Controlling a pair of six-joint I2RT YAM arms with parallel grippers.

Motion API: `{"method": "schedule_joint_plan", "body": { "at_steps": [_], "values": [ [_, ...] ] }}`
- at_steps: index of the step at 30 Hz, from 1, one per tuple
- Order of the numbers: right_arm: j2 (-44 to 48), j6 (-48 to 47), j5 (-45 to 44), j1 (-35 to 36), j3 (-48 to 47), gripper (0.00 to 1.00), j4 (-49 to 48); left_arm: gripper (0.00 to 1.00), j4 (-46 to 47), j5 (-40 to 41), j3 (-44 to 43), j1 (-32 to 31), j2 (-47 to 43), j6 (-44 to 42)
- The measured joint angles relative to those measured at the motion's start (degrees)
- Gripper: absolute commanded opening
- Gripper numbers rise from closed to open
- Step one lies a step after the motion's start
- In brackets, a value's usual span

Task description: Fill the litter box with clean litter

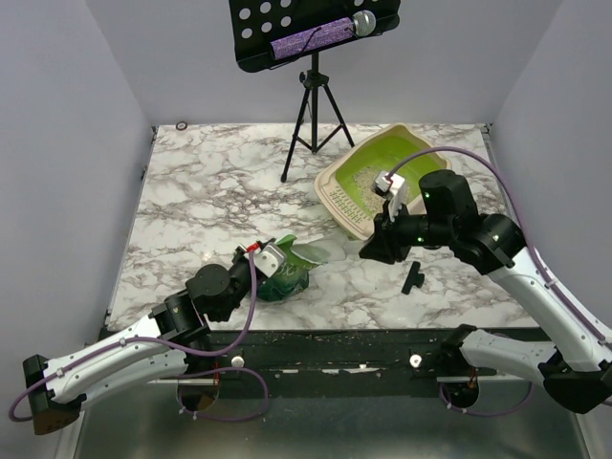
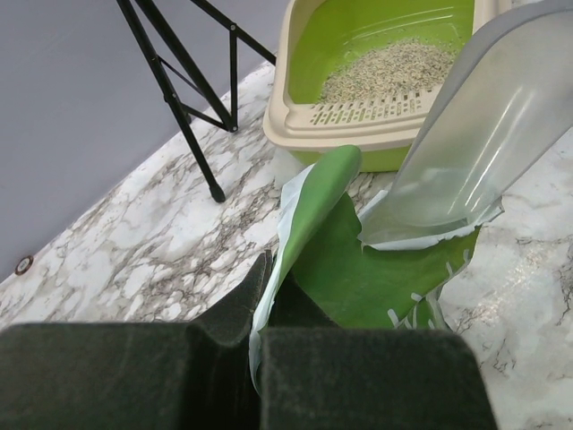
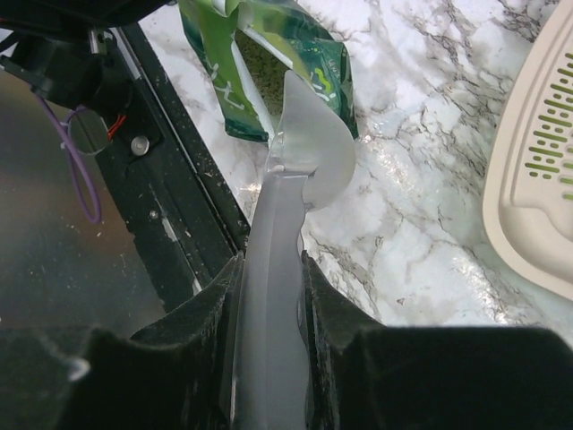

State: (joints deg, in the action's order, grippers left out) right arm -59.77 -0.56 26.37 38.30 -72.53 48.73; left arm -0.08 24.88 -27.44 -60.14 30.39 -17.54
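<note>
The beige litter box, lime-green inside, stands at the back right with its slotted strip toward me. A patch of clean litter lies in it, and the left wrist view shows the litter box and the clean litter too. A glossy green bag lies open near the front edge. My left gripper is shut on the green bag's torn edge. My right gripper is shut on the handle of a translucent grey scoop. The scoop's bowl rests at the bag's mouth.
A black tripod stand rises at the back centre, left of the box. A small black piece lies on the marble in front of the right arm. A dark ring sits at the far left corner. The table's front edge is just beside the bag.
</note>
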Motion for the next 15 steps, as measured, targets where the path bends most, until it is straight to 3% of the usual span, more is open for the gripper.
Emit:
{"method": "schedule_joint_plan", "body": {
  "at_steps": [9,15],
  "values": [
    [-2.6,-0.2,-1.0,3.2,0.8,0.01,-2.8,0.0,-0.2,0.0,0.0,-0.1,-0.1,0.0],
    [-9.3,0.7,-1.4,4.5,0.4,0.0,-5.3,0.0,-0.2,-0.5,0.0,-0.1,-0.1,0.1]
  ]
}}
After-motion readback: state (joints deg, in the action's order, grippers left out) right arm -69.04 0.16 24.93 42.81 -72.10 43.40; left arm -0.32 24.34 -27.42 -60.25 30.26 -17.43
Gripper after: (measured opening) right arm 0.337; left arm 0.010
